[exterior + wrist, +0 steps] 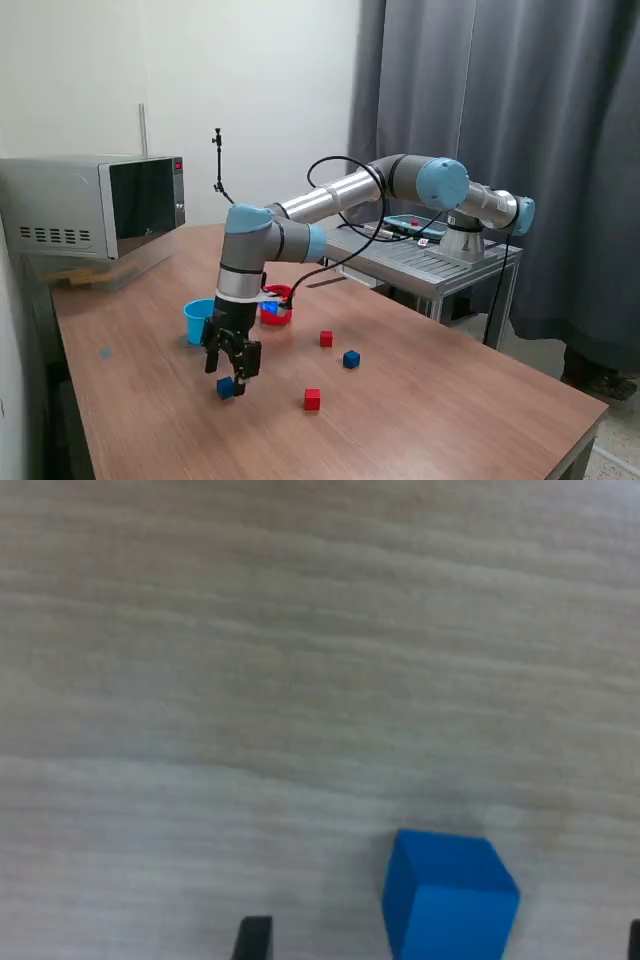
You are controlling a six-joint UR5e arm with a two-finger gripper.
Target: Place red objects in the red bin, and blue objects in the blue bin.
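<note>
From my remote seat, nearest the worktop's (450, 400) front edge lay a red cube (312, 399), loose and untouched. Just behind it, toward the exterior view's left, the gripper (229, 371) hung low over a blue cube (225, 387); in the wrist view that cube (450, 905) sat on the wood between the two dark tips, the jaws apart and empty, clamped on nothing. Farther in, a second blue cube (351, 359) and a second red cube (326, 339) also rested on the bare wood, near each other. Beyond them stood the blue bin (198, 320) and the red bin (277, 305), partly hidden by the arm, but I could see a blue cube in the red one. I judged the sorting unfinished: four cubes remained out, with the near blue one first in line.
</note>
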